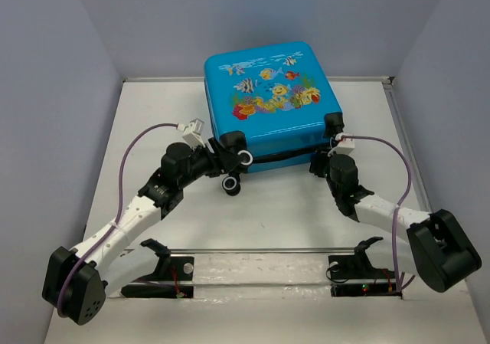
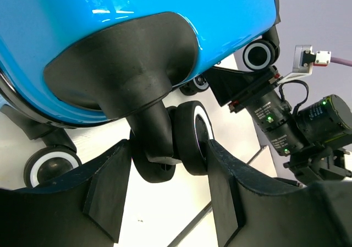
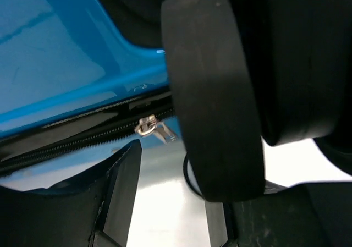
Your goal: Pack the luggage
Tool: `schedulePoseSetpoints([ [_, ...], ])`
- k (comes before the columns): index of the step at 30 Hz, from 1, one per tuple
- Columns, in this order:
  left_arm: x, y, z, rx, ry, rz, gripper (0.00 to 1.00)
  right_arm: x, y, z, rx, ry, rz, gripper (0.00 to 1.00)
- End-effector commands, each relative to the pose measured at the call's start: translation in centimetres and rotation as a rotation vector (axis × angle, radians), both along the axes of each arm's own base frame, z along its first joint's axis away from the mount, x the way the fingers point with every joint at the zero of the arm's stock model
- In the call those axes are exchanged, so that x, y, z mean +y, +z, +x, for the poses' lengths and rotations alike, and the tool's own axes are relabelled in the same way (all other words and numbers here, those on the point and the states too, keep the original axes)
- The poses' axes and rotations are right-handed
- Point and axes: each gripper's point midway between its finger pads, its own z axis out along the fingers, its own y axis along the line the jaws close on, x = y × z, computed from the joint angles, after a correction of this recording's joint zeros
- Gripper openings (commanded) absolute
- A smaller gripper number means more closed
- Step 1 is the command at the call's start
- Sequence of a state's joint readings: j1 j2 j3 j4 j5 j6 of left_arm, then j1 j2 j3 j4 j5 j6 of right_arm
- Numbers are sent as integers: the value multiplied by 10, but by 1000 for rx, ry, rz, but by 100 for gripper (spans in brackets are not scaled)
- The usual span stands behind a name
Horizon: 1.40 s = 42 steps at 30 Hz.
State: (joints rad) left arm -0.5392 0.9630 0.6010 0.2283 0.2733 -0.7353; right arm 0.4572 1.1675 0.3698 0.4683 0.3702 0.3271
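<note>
White and black, the left arm [image 1: 130,217] reaches in from the near left corner of the pale table [image 1: 291,206], with a purple cable [image 1: 134,149] looping above it. The left gripper [image 2: 168,167] sits at the near left corner of the luggage [image 1: 268,91]. In its wrist view the two black fingers [image 2: 110,186] flank a white-rimmed caster wheel [image 2: 191,141] and press against it from both sides, so the jaws are clamped on that wheel. A second white-rimmed wheel [image 2: 50,167] shows lower left in the same view, clear of the fingers.

The luggage lies flat at the middle of the table's far half, its bright blue shell and fish print facing up and its wheeled end towards the arms. The two halves are together, and the black zipper band [image 1: 283,156] runs along the near edge. A small metal zipper pull [image 3: 152,127] hangs from that band towards the right end.

At the near right corner a large black wheel [image 3: 212,93] fills much of the right wrist view. The right gripper [image 3: 170,203] sits just below it with its jaws apart, bare table showing between the fingers [image 3: 122,186], and the zipper pull lying beyond the gap. The wheel overlaps the right-hand finger in this view, and I cannot tell whether they touch. The right arm [image 1: 383,210] stretches back to the near right corner.
</note>
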Motion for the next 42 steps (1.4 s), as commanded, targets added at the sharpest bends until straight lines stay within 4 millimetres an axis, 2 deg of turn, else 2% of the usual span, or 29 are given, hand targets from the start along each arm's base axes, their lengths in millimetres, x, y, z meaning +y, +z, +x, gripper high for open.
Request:
schedulePoseSetpoints([
  [1, -5, 42, -10, -159, -71, -71, 6, -2, 74, 34, -341, -19, -3, 51],
  [6, -2, 37, -9, -164, -61, -51, 6, 18, 93, 44, -439, 87, -9, 48],
  [9, -2, 35, -9, -164, -62, -45, 6, 20, 92, 52, -441, 96, -29, 28],
  [10, -2, 36, -9, -169, -65, -46, 6, 24, 94, 53, -460, 110, -26, 18],
  [13, -4, 29, -8, -156, -68, -41, 6, 30, 98, 53, -475, 136, 3, 7],
  [16, -8, 29, -8, -155, -86, -62, 6, 39, 97, 47, -464, 181, 70, 7],
  [19, -16, 37, -6, -158, -113, -99, 6, 78, 90, 25, -422, 336, 178, 7],
  [20, -20, 43, -2, -163, -122, -110, 6, 110, 85, 6, -400, 417, 194, 7],
  [23, -28, 65, 1, -190, -147, -144, 6, 163, 76, -27, -359, 538, 240, 7],
  [24, -32, 80, 4, -212, -162, -165, 6, 199, 72, -54, -327, 627, 277, 7],
  [27, -40, 102, 6, -225, -191, -205, 6, 250, 63, -91, -277, 737, 303, 7],
  [28, -42, 108, 6, -232, -203, -221, 6, 283, 59, -117, -257, 812, 302, 7],
  [31, -48, 126, -2, -229, -251, -279, 6, 326, 61, -150, -260, 913, 363, 7],
  [32, -47, 130, -4, -233, -256, -293, 6, 333, 65, -155, -270, 946, 397, 7],
  [33, -45, 140, -10, -243, -262, -320, 6, 340, 78, -162, -286, 967, 484, 7],
  [35, -41, 150, -18, -258, -263, -346, 6, 357, 86, -170, -299, 1028, 556, 7],
  [38, -35, 161, -27, -273, -258, -376, 6, 376, 107, -168, -338, 1042, 666, 7],
  [40, -33, 162, -29, -272, -250, -385, 6, 379, 119, -168, -365, 1041, 734, 7],
  [42, -30, 163, -31, -277, -242, -392, 6, 372, 114, -164, -352, 1001, 747, 7],
])
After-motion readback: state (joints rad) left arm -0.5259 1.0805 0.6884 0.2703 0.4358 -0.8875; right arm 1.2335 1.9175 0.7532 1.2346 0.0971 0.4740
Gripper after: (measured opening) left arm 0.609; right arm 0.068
